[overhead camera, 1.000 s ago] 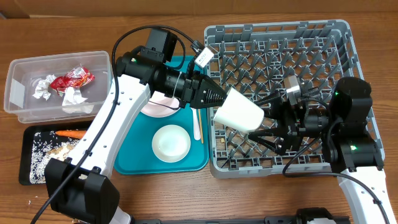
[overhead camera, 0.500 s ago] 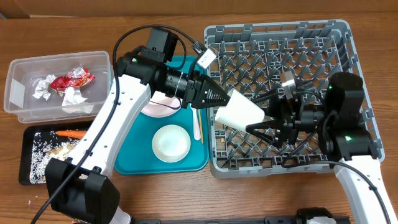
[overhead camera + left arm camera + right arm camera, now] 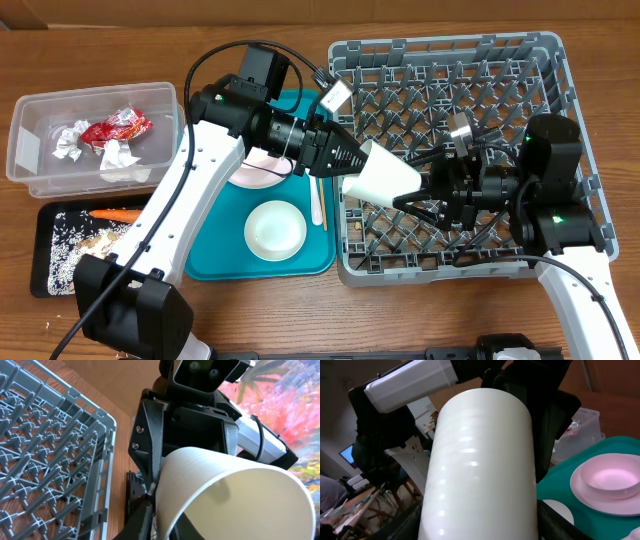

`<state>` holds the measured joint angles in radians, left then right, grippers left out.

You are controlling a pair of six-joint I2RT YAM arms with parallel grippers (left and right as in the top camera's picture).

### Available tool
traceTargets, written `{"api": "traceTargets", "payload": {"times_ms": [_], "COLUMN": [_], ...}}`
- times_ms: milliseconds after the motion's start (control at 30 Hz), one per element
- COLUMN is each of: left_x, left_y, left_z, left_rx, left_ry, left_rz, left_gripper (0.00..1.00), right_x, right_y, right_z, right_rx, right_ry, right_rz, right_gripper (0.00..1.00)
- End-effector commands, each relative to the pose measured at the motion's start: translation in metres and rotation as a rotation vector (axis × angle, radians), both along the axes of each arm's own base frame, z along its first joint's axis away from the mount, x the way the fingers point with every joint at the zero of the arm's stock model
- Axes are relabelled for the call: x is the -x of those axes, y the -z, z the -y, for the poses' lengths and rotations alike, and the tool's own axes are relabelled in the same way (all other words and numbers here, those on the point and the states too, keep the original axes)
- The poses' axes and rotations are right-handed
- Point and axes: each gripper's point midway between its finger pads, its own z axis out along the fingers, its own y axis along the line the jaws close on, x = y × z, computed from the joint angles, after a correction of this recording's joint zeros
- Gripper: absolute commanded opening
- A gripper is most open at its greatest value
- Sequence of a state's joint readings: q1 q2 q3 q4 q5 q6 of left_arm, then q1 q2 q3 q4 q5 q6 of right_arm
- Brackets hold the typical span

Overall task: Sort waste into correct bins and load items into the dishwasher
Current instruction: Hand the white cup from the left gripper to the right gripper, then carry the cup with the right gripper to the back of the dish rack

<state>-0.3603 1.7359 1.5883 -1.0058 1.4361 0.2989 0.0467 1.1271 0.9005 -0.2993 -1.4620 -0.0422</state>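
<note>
- The cup (image 3: 385, 180) is hanging in mid-air at the centre of the overhead frame, over the left edge of the rack (image 3: 500, 80) and just right of the teal tray (image 3: 215, 260).
- Its long axis is running from upper left to lower right, roughly in line with both arms. The mouth is facing the left gripper (image 3: 352, 158) and the base is pointing at the right gripper (image 3: 408, 186).
- The left gripper is reaching in from the upper left and meeting the cup at the rim. It appears to be letting go of the cup wall there, though its fingers are hidden in both the overhead and its own wrist view.
- The right gripper is coming in from the right with its fingers spread on either side of the cup's base end. In the right wrist view the cup (image 3: 477, 470) is filling the gap between them. Whether the pads are pressing on it I cannot tell.
- Judged from this, a hand-over is under way, and the cup is lying straight ahead of the right gripper, base first.
- The next move is probably calling for the left gripper to draw clear while the right holds the cup.
- The right arm is sitting over the rack, so it is the nearer one for setting the cup among the pegs.
- A bowl (image 3: 275, 228) and a pink plate (image 3: 255, 172) are waiting on the tray at lower left of centre.
</note>
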Motion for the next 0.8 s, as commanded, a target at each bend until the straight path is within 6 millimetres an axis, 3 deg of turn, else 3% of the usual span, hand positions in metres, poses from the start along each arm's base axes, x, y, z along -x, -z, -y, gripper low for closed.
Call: {"api": "traceTargets", "payload": {"times_ms": [0,300,467,767], "left_x": [0.0,-0.009,-0.02,-0.049], "left_y": [0.005,0.005,0.005,0.029], "left_z": [0.001,-0.008,-0.019,-0.044], "left_rx": [-0.008,-0.009,-0.015,-0.158], "left_ry": [0.001,-0.03,-0.074,-0.212], "left_rz": [0.012,0.01,0.001,-0.004], "left_gripper": [0.19,0.27,0.29,0.31], "right_x": [0.001,-0.011,-0.038,-0.072], "right_y": [-0.007,-0.002,0.011,0.027], "right_z": [-0.001,0.0,0.006,0.022], "right_rx": [-0.003,0.031,0.099,0.169], "right_ry": [-0.01,0.06,0.221,0.452], "right_rz": [0.038,0.034,-0.027,-0.13], "right_gripper": [0.48,0.44,0.41,0.41]}}
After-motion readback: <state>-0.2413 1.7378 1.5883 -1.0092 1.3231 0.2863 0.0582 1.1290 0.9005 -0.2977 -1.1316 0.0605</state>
